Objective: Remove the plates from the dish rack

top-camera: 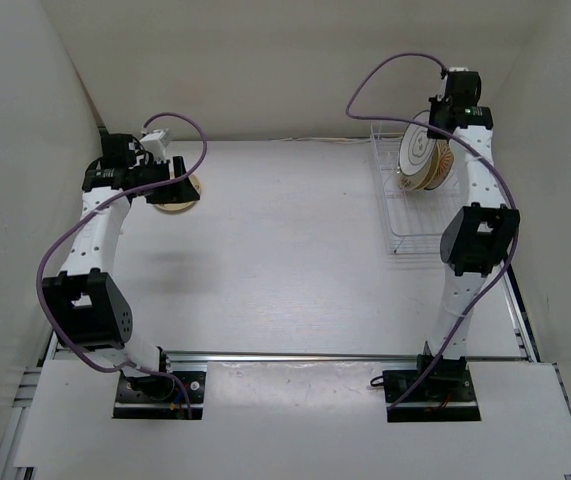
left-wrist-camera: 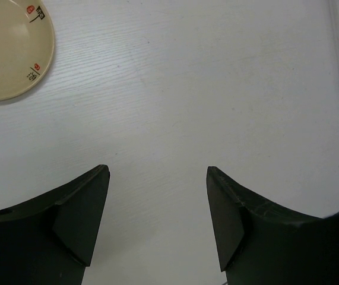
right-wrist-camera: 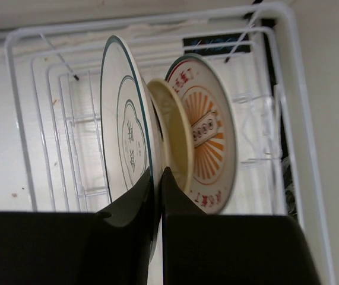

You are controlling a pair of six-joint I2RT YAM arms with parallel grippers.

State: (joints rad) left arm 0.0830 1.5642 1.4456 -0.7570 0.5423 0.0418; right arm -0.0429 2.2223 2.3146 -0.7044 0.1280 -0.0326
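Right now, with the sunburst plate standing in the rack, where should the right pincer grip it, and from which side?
Pinch the sunburst plate by its upper rim, coming edge-on from above. It stands on edge in the dish rack, so the pincer can straddle it. The small cream plate crowds its patterned face, leaving little gap.

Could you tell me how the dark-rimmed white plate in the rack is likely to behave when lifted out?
The dark-rimmed plate looks rigid and glossy, so it may slip in the right tool, which pinches only its rim. It stands on edge in the dish rack close beside a cream plate, so lifting may disturb that neighbour.
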